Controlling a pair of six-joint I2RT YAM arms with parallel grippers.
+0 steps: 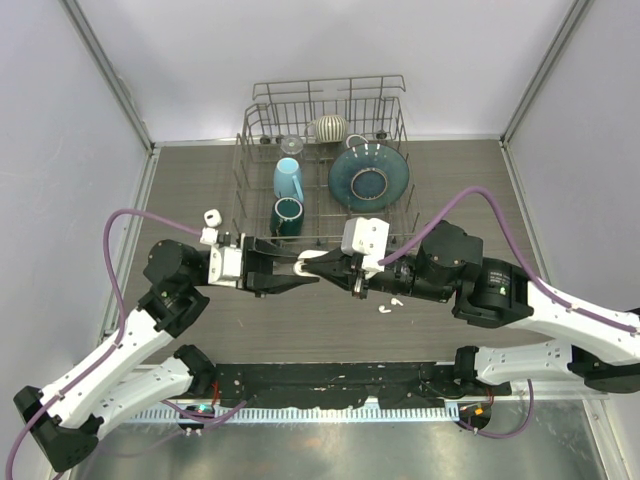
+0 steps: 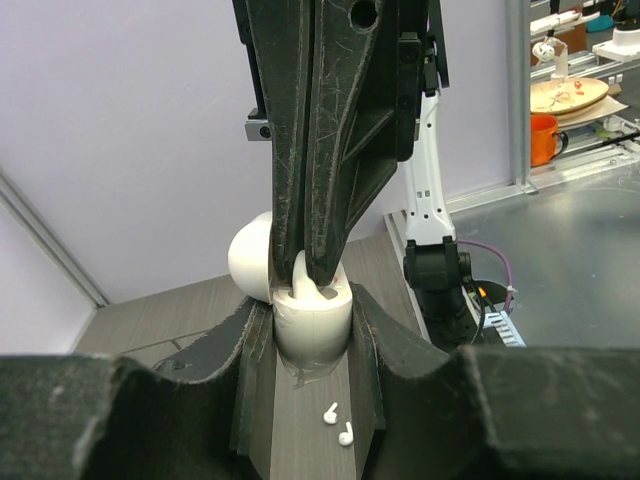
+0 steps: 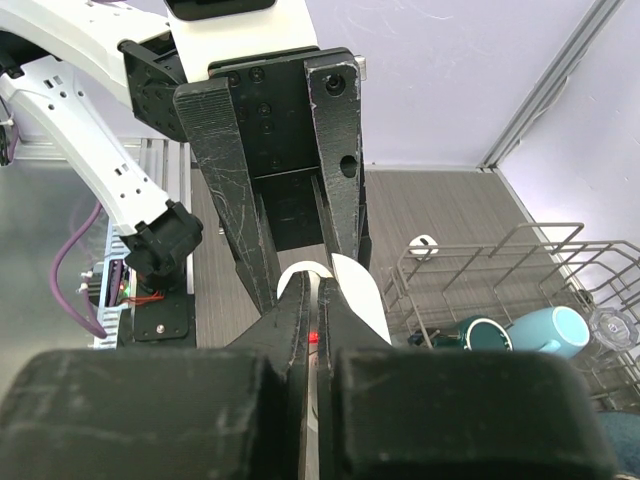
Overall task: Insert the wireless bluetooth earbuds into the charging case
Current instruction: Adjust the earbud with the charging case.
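The white charging case (image 2: 312, 330) stands open, its round lid (image 2: 248, 260) tipped back. My left gripper (image 2: 312, 352) is shut on the case's body and holds it above the table (image 1: 304, 268). My right gripper (image 1: 322, 268) comes from the opposite side, shut on a white earbud (image 2: 304, 278) whose lower end sits in the case's top opening. In the right wrist view the right gripper (image 3: 312, 292) hides most of that earbud, and the case (image 3: 362, 300) shows behind its tips. Two more earbuds (image 1: 395, 300) (image 1: 383, 310) lie loose on the table, also in the left wrist view (image 2: 330, 412) (image 2: 346, 435).
A wire dish rack (image 1: 392, 232) stands behind the grippers with a light blue mug (image 1: 288, 178), a dark teal mug (image 1: 287, 215) and a teal plate (image 1: 368, 177). A second small white case (image 1: 211, 217) lies left of the rack.
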